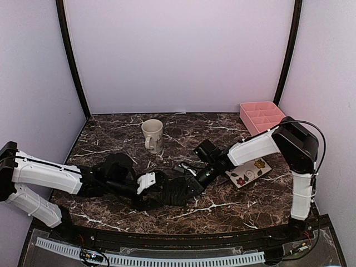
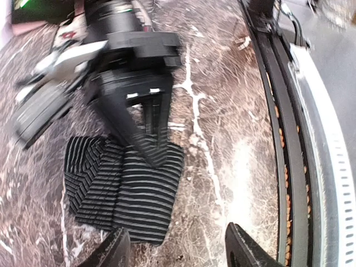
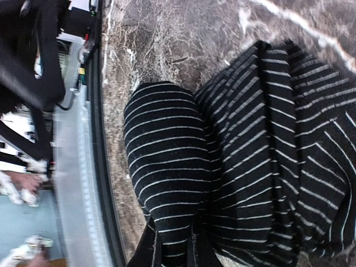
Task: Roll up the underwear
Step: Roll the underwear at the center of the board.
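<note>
The black ribbed underwear (image 1: 175, 192) lies partly folded on the marble table, near the front middle. It also shows in the left wrist view (image 2: 130, 192) and the right wrist view (image 3: 233, 156). My right gripper (image 1: 196, 179) is shut on a fold at the garment's edge, with cloth between the fingertips (image 3: 173, 245). It also shows in the left wrist view (image 2: 151, 153). My left gripper (image 1: 154, 185) is open and empty at the garment's left end, jaws wide apart well above the table (image 2: 181, 253). The pale pink and white underwear is out of view.
A cream mug (image 1: 152, 135) stands behind the garment. A flowered white square plate (image 1: 249, 171) lies under the right arm. A pink divided box (image 1: 261, 115) sits at the back right. The table's black front rail (image 2: 278, 111) runs close to the garment.
</note>
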